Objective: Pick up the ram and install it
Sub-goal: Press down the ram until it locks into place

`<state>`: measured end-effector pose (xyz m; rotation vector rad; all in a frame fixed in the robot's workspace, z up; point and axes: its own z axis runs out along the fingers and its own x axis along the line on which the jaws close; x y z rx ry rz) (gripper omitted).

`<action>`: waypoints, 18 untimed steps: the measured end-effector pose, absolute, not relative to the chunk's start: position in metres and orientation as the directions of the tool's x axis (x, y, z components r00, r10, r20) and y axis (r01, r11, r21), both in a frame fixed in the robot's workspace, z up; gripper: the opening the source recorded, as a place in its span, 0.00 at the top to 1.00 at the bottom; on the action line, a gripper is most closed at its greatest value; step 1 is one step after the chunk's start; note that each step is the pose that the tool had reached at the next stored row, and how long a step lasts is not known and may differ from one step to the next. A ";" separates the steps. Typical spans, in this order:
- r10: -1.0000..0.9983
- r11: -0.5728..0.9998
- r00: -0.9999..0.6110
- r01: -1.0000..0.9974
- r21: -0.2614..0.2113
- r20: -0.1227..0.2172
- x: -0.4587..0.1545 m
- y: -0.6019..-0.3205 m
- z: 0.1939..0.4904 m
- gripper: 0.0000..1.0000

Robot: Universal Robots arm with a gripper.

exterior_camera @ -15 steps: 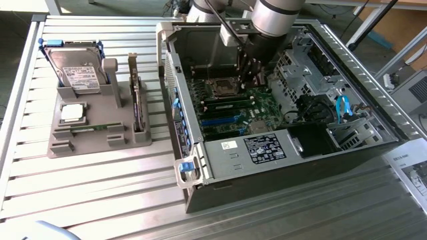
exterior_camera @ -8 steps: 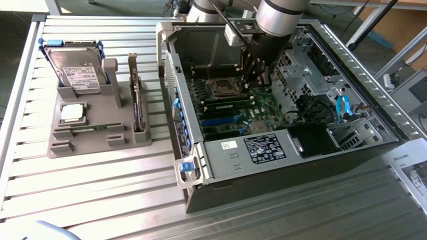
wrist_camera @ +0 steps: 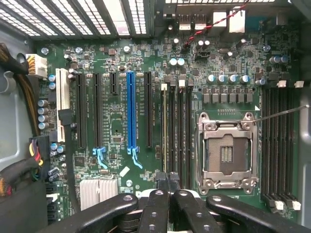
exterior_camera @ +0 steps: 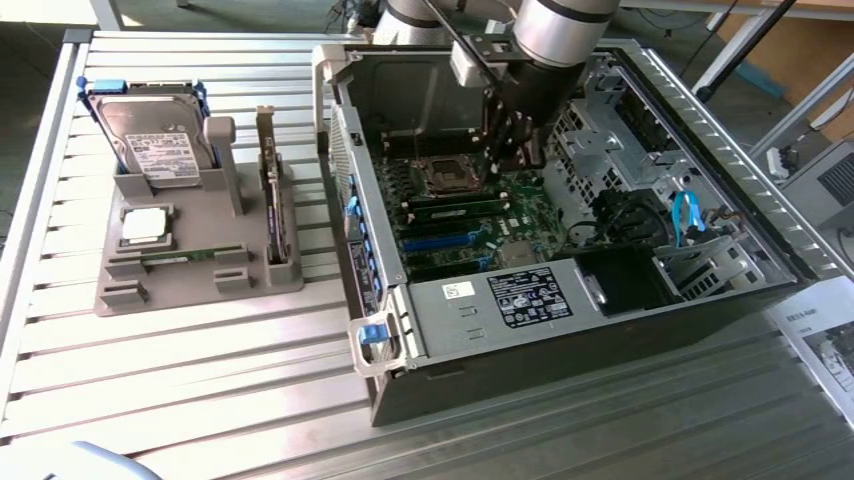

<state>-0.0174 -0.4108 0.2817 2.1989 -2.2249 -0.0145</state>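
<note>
gripper [wrist_camera: 168, 180]: fingers sitting pinched shut, nothing in them, hovering over the motherboard [wrist_camera: 121, 126] memory slots [wrist_camera: 176, 131]
ram [exterior_camera: 196, 255]: probably that green stick lying in the grey holder [exterior_camera: 187, 270], 9 o'clock of the case [exterior_camera: 561, 250]

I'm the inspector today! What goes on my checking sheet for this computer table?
Surface: slatted metal table, carrying an open computer case.
Job's things: ram, seemingly the thin green stick lying in the grey holder; memory slots on the motherboard.
Clutter: hard drive, processor chip, expansion card in the holder.
Grippers: gripper shut, inside the case, fingertips over the memory slots.
Cables: blue cable, red-and-black twisted wire.
Surroundings: printed sheet at the exterior view's right.
</note>
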 end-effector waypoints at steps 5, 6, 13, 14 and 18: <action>-1.000 0.012 -0.012 -1.000 0.016 0.004 -0.017 -0.411 0.293 0.90; -1.000 0.012 -0.012 -1.000 0.016 0.004 -0.017 -0.411 0.295 0.90; -1.000 0.012 -0.012 -1.000 0.016 0.007 -0.017 -0.411 0.314 0.90; -1.000 0.012 -0.012 -1.000 0.016 0.007 -0.017 -0.411 0.317 0.90; -1.000 0.012 -0.012 -1.000 0.016 0.009 -0.017 -0.411 0.327 0.90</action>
